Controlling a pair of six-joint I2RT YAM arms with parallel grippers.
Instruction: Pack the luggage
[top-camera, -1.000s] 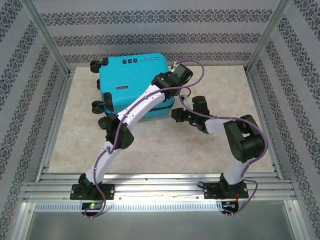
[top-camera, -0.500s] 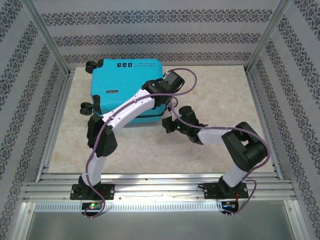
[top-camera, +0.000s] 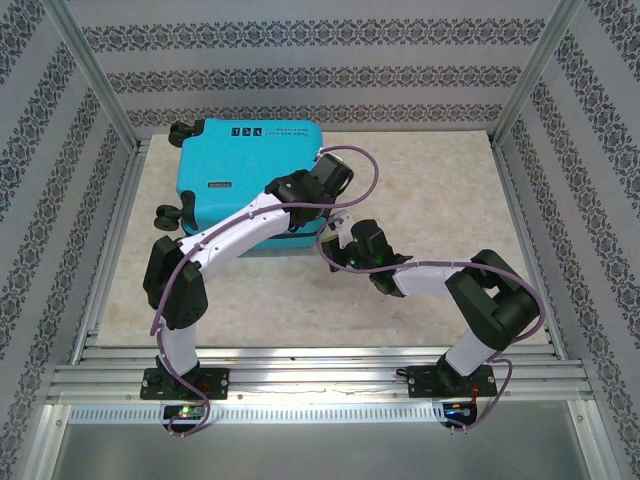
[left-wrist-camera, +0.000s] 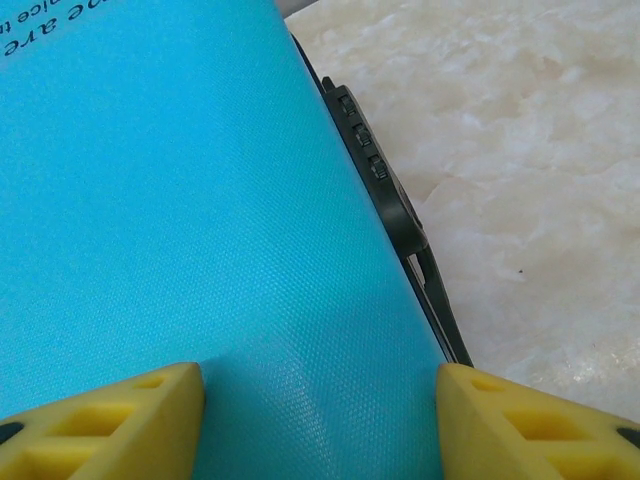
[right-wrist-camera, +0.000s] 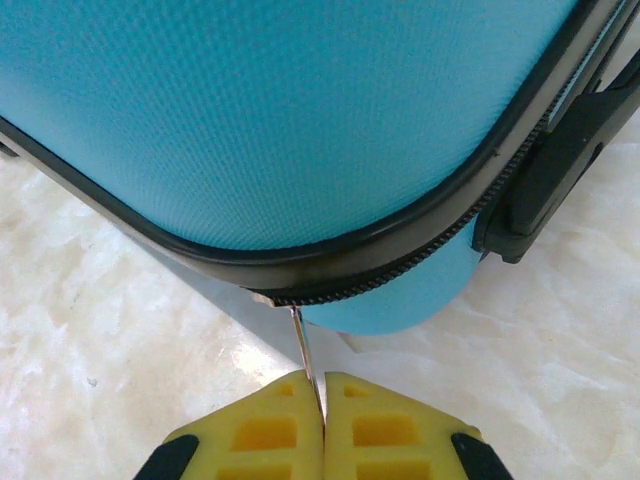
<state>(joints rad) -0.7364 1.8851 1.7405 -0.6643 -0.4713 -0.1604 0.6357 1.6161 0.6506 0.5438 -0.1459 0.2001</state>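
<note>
The luggage lies flat and shut at the table's back left, wheels pointing left. My left gripper is open, its yellow fingers spread over the turquoise lid near the right edge, gripping nothing. My right gripper sits at the case's front right corner. It is shut on the thin metal zipper pull, which hangs from the black zipper band just ahead of the right gripper. The turquoise shell spans the upper part of the right wrist view.
The case rests on a pale marble tabletop with bare room to its right and front. Metal frame posts and patterned walls close in the sides and back. A black lock and side handle run along the case's right edge.
The luggage has slid and turned to the left. My left gripper moved left with it, and my right gripper followed left, still holding the zipper pull.
</note>
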